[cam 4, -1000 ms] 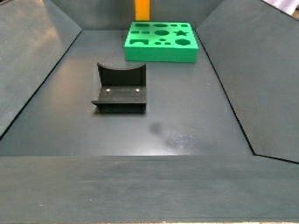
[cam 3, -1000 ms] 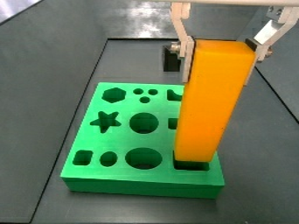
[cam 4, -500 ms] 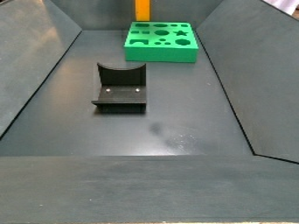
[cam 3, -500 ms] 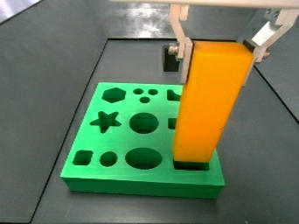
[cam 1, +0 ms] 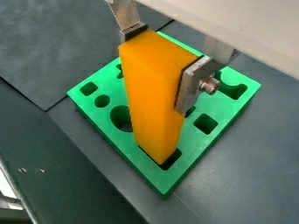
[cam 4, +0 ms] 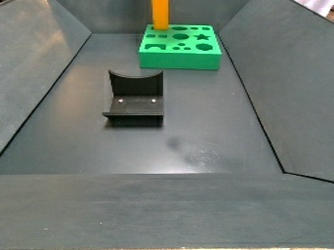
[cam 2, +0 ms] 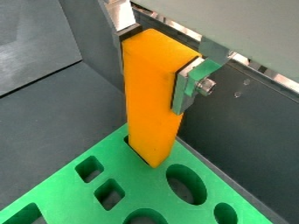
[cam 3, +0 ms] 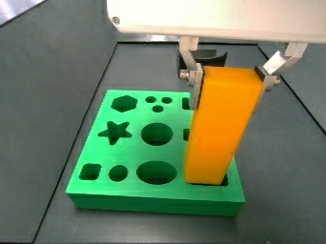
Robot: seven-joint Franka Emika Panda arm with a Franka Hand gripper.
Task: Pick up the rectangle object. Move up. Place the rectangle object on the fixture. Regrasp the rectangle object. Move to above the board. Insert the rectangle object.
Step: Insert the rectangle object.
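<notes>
The orange-yellow rectangle object (cam 3: 219, 124) stands upright with its lower end just over the rectangular hole at the near right corner of the green board (cam 3: 128, 143). My gripper (cam 3: 230, 71) is above the board, shut on the block's upper end, with one silver finger (cam 1: 193, 83) flat against each side. Both wrist views show the rectangle object (cam 1: 152, 96) (cam 2: 149, 96) between the fingers of the gripper (cam 1: 163, 57) (cam 2: 155, 57), reaching down to the board (cam 1: 100, 92) (cam 2: 128, 188). The dark fixture (cam 4: 135, 98) sits apart, nearer the middle of the floor, with nothing in its notch.
The board (cam 4: 181, 47) lies at the far end of the dark tray, close to the sloped back wall (cam 4: 117, 12). Slanted side walls (cam 4: 39, 88) border the floor. The board's star, hexagon, circle and square holes (cam 3: 118, 132) hold nothing.
The gripper has come down with the rectangle object, and the block's lower end now sits lower at the board's rectangular hole. The fixture and board have not moved.
</notes>
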